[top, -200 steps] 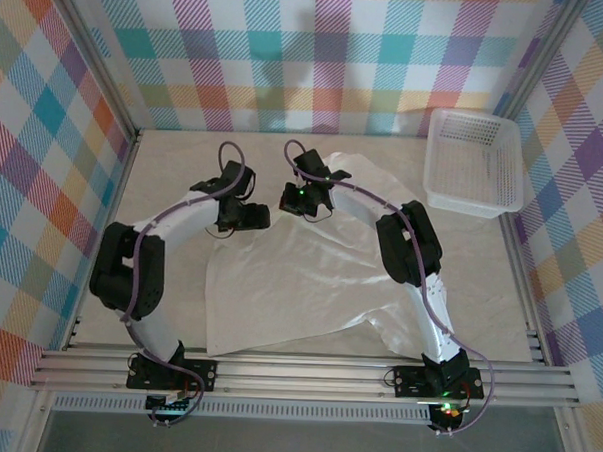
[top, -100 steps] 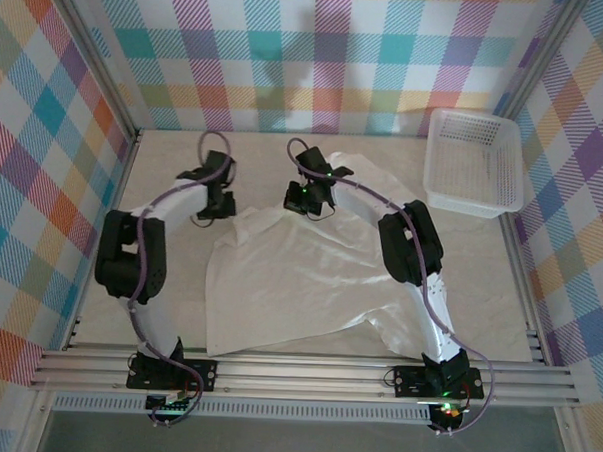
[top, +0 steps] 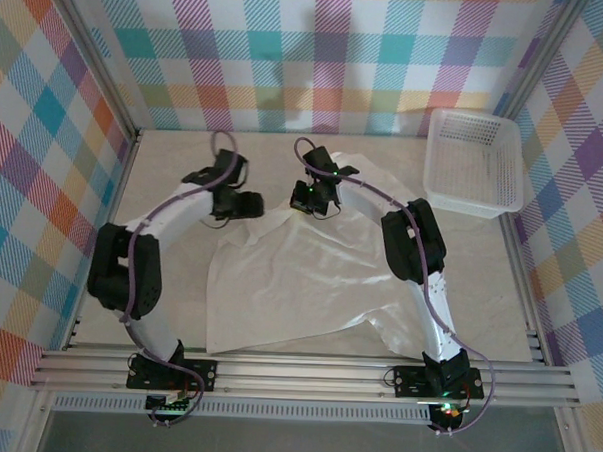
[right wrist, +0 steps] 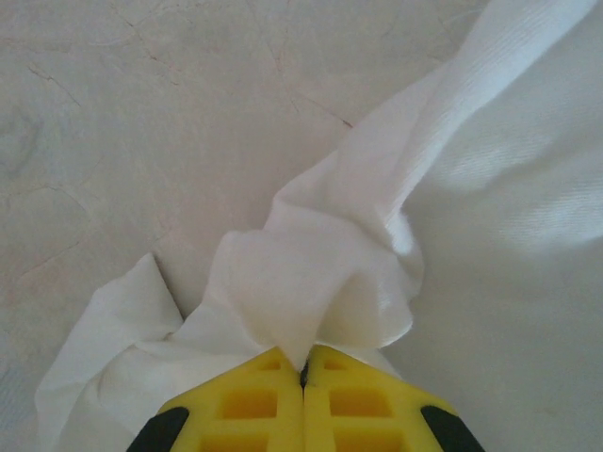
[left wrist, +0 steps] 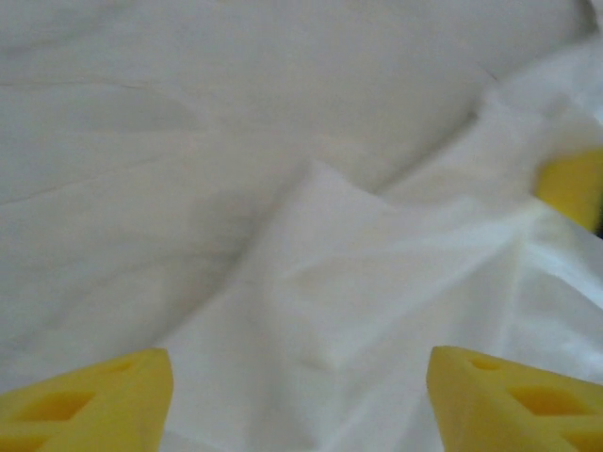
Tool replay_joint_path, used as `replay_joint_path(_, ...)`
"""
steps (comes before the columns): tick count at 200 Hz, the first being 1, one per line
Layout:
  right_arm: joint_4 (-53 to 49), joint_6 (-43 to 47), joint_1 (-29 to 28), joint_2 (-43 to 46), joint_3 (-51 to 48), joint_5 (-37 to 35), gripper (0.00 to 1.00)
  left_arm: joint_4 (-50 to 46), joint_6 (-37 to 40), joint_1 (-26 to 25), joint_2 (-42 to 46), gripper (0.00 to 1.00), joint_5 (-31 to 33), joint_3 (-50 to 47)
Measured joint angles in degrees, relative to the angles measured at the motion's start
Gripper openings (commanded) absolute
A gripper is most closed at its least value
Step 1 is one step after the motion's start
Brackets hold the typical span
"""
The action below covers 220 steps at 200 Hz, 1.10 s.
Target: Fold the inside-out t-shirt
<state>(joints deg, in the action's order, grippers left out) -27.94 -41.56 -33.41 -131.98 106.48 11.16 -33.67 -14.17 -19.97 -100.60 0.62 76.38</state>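
The inside-out t-shirt (top: 309, 286) lies spread and rumpled over the middle of the table, white and plain. My left gripper (top: 250, 206) hovers at its far left corner. In the left wrist view its yellow fingers (left wrist: 85, 400) stand wide open, with a loose fold of the t-shirt (left wrist: 358, 282) lying between them, not pinched. My right gripper (top: 305, 198) is at the shirt's far edge, just to the right of the left one. It is shut on a bunched tuft of the t-shirt (right wrist: 311, 273), which rises from its closed yellow tips (right wrist: 303, 369).
A white mesh basket (top: 474, 162) sits at the far right corner. Bare beige tabletop (top: 169, 270) runs along the left of the shirt and behind it (right wrist: 141, 94). Plaid walls close in the left, back and right sides.
My left gripper pulled back to the far left off the shirt, then swung right again to its far left corner, now open. The right gripper kept its grip and barely moved.
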Motion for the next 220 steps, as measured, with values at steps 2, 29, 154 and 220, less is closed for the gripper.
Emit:
replay_joint_path(2, 0.0, 0.0, 0.0, 0.0, 0.0, 0.0, 0.00, -0.2, 0.1, -0.4, -0.4, 0.73, 0.4, 0.5)
replay_joint_path(29, 0.0, 0.0, 0.0, 0.0, 0.0, 0.0, 0.00, -4.6, 3.1, -6.0, -10.0, 0.70, 11.1, 8.5)
replay_joint_path(154, -1.2, -1.1, 1.6, 0.2, -1.8, -0.7, 0.00, -6.8, 10.7, 4.6, -13.9, 0.24, 27.7, 6.2)
replay_joint_path(220, -1.7, -1.1, 2.7, 0.3, -1.8, -1.5, 0.00, -4.6, 7.7, 15.7, -6.6, 0.26, 10.6, 4.6)
